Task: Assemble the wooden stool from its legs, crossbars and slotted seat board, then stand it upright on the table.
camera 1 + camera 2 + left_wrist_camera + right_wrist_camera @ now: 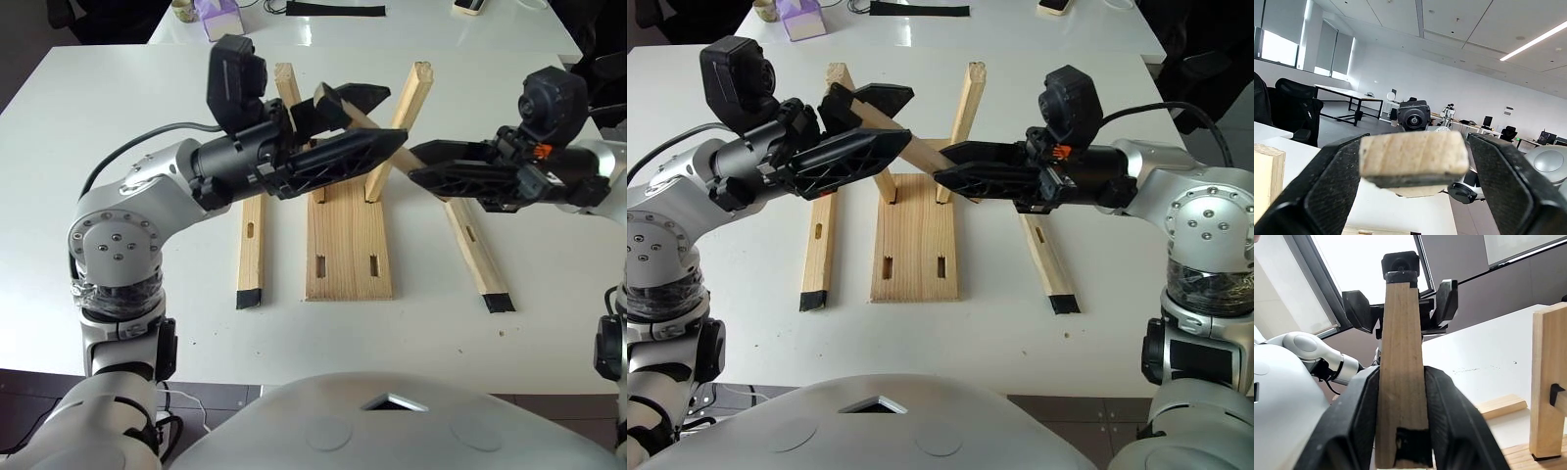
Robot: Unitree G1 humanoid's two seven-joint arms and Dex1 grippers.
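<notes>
Left flat leg (pixel 252 245): lies along the surface (pixel 98 108) just beside the seat board, black foot toward the robot.
Right flat leg (pixel 475 255): lies on the other side of the board, angled outward, with its far end under the right arm.
Seat board (pixel 348 235): flat in the middle, two near slots open.
Risk, shared grip: both pincers hold one stiff piece. If the arms pull or turn unevenly, it will likely twist or slip out of one grip.
Risk, knock: the piece hangs close to the two standing legs. A sideways swing could tip them or lever them out of the board.
Risk, below: the right arm is high over the table, so a drop could shove the right flat leg.
Left pincer (pixel 392 116): closed on one end of the wooden bar (pixel 1400 357), whose end face sits squarely between the two fingers.
Right pincer (pixel 416 162): clamped narrowly on the bar's other end, with a finger pressed to each side.
Wooden bar: in the air over the board's far half, slanting down from the left pincer to the right. I cannot tell whether it touches a standing leg.
Upright legs (pixel 409 98): two, feet at the board's far end and apparently in its slots, leaning apart.
Box (pixel 217 18): well beyond, on the next surface.
</notes>
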